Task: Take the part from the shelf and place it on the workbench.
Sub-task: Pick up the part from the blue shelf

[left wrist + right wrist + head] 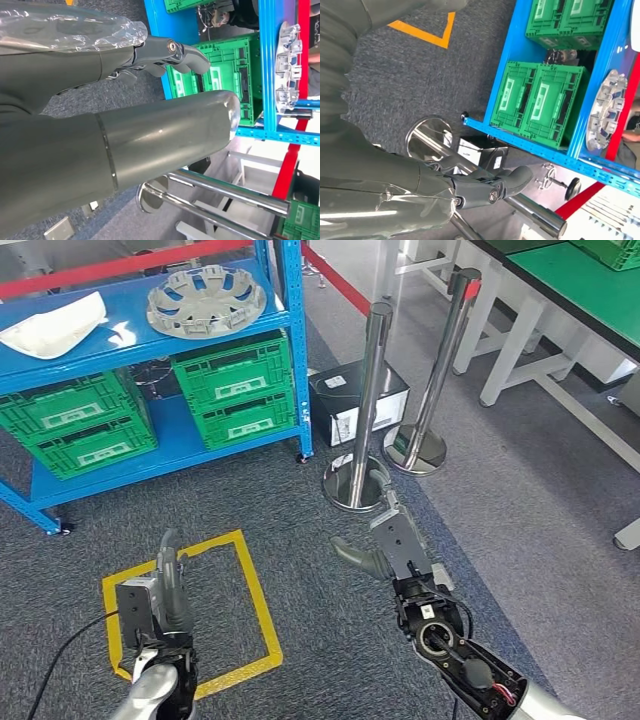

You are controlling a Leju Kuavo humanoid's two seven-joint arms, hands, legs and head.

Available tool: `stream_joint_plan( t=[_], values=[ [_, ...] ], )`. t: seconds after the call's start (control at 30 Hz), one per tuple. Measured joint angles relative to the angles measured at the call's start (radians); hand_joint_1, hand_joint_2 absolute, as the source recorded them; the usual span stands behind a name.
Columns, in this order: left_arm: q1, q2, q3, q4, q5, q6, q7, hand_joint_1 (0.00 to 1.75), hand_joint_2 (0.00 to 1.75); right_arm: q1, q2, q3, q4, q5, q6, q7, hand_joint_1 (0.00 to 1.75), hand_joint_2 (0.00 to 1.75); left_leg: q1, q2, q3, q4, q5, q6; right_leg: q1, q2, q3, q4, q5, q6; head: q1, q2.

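Observation:
The part, a round grey wheel cover (pixel 205 300), lies flat on the top level of the blue shelf (pixel 294 360) at the back left. It also appears edge-on in the left wrist view (pixel 286 65) and the right wrist view (pixel 605 112). My left hand (pixel 164 590) hangs low over the carpet, well short of the shelf, with its fingers (pixel 177 52) straight and nothing in it. My right hand (pixel 385 540) is also low, near a stanchion base. Its fingers (pixel 497 185) are stretched out, the thumb is apart, and it holds nothing.
A white moulded piece (pixel 53 325) lies on the shelf top left of the wheel cover. Green crates (pixel 234 390) fill the lower level. Two chrome stanchions (pixel 370 390) and a black box (pixel 336 400) stand right of the shelf. A yellow square (pixel 256 600) marks the floor. A green-topped workbench (pixel 573 290) stands far right.

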Motion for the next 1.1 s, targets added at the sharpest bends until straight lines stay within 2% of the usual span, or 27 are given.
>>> stream_joint_plan(
  t=[0.67,0.77,0.87,0.93,1.0,1.07,1.1],
  values=[
    [0.006,0.004,0.001,-0.015,0.005,0.006,0.004,0.0,0.0,-0.008,-0.002,0.002,-0.004,-0.013,0.016,0.035,0.0,1.75,-0.003,0.0,-0.003,0.005,-0.002,0.003,-0.004,0.0,0.0,0.0,0.0,0.001,-0.001,0.0],
    [0.006,0.006,0.002,-0.015,0.005,0.005,0.004,0.0,0.0,-0.008,-0.002,0.002,-0.004,-0.017,0.017,0.037,0.0,1.75,-0.006,0.0,-0.004,0.009,-0.005,0.009,-0.006,0.0,0.0,-0.002,0.0,0.005,-0.001,0.0],
    [0.007,0.006,0.002,-0.016,0.005,-0.002,0.004,0.0,0.0,-0.009,-0.002,0.002,-0.004,-0.017,0.016,0.038,0.0,1.75,-0.004,0.001,0.001,-0.003,-0.006,0.019,-0.007,-0.001,-0.001,0.011,0.006,0.016,-0.001,0.0],
    [0.007,0.006,0.002,-0.017,0.005,-0.006,0.003,0.0,0.0,-0.01,-0.003,0.002,-0.004,-0.017,0.015,0.039,0.0,1.75,0.001,0.005,0.015,-0.014,-0.009,0.029,-0.006,-0.013,-0.021,0.054,-0.01,0.024,0.004,0.0],
    [0.009,0.006,0.003,-0.017,0.005,-0.01,0.002,0.0,0.0,-0.012,-0.004,0.002,-0.004,-0.017,0.013,0.038,0.0,1.75,0.004,0.011,0.027,-0.017,-0.013,0.033,-0.009,-0.026,-0.079,0.164,-0.061,0.03,0.012,0.0],
    [0.012,0.006,0.003,-0.017,0.005,-0.014,0.002,0.0,0.0,-0.011,-0.005,0.003,-0.003,-0.016,0.012,0.037,0.0,1.75,0.006,0.015,0.037,-0.017,-0.022,0.03,-0.015,-0.032,-0.151,0.287,-0.104,0.037,0.016,0.0],
    [0.015,0.006,0.003,-0.017,0.005,-0.014,0.002,0.0,0.0,-0.01,-0.006,0.003,-0.003,-0.017,0.011,0.037,0.0,1.75,0.009,0.017,0.044,-0.017,-0.028,0.026,-0.018,-0.035,-0.17,0.309,-0.102,0.041,0.017,0.0]
  ],
)
